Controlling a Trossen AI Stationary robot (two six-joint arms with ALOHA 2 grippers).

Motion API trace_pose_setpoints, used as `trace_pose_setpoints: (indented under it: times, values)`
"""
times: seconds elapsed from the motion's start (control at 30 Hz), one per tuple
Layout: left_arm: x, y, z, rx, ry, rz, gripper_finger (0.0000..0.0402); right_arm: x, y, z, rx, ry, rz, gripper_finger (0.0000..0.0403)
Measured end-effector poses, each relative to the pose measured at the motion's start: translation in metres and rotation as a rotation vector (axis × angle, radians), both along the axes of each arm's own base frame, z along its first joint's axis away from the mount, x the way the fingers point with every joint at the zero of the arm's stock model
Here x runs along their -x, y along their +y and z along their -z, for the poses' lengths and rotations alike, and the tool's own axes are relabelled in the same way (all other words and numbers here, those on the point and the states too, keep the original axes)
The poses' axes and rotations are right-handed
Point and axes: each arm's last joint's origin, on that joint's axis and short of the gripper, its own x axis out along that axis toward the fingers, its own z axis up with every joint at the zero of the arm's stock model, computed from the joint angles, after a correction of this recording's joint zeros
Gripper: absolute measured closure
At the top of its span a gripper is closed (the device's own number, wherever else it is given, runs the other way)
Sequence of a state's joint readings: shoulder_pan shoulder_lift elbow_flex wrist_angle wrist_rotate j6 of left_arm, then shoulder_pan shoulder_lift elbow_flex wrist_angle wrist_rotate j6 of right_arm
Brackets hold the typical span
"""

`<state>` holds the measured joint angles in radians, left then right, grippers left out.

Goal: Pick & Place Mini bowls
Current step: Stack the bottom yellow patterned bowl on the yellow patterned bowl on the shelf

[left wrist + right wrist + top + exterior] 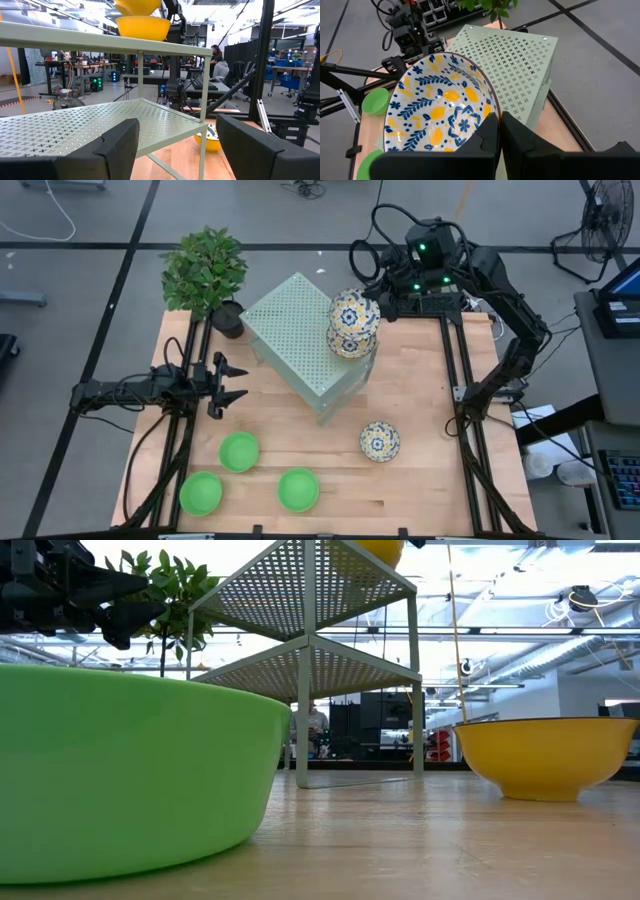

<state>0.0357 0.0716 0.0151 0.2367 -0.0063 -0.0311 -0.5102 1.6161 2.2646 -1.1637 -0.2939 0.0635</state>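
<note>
Three plain green mini bowls point(239, 451), point(201, 493), point(298, 489) sit on the table near its near edge; one green bowl point(120, 770) fills the low view's left. A floral mini bowl point(380, 441) stands right of them, and its yellow outside point(545, 755) shows low. A second floral bowl point(350, 343) rests on top of the pale green perforated rack point(300, 330). My right gripper point(376, 298) is shut on the third floral bowl point(355, 310), just above the second. My left gripper point(236, 381) hovers open left of the rack, facing it. My right gripper point(500, 131) pinches the floral bowl's rim point(491, 111), one finger inside the bowl and one outside. It comes from the table's far right, slanting down. The bowl is tilted over the other floral bowl point(142, 26) on the rack top; whether they touch, I cannot tell.
A potted plant point(207, 272) stands at the table's far left corner beside the rack. The rack has a lower shelf point(75, 125) level with my left gripper point(177, 132). Bare wood lies between the rack and the right frame rail point(462, 395).
</note>
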Motion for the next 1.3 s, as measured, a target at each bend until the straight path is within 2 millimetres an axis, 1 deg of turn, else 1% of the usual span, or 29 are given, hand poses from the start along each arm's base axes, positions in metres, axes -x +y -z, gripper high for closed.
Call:
trace_pose_setpoints:
  times: [0.23,0.33,0.83,1.17,1.3]
  values:
    - [0.0,0.0,0.0,0.0,0.0,0.0,0.0133,0.0,0.0,0.0,0.001,0.001,-0.004,0.0403]
    - [0.0,0.0,0.0,0.0,0.0,0.0,0.0133,0.0,0.001,0.001,-0.021,0.0,-0.033,0.0403]
    - [0.0,0.0,0.0,0.0,0.0,0.0,0.0133,0.004,0.005,0.007,-0.08,0.061,-0.073,0.0403]
    - [0.0,0.0,0.0,0.0,0.0,0.0,0.0133,0.004,0.006,0.007,-0.077,0.062,-0.072,0.0403]
    - [0.0,0.0,0.0,0.0,0.0,0.0,0.0133,-0.001,0.006,0.014,-0.086,0.082,-0.084,0.0403]
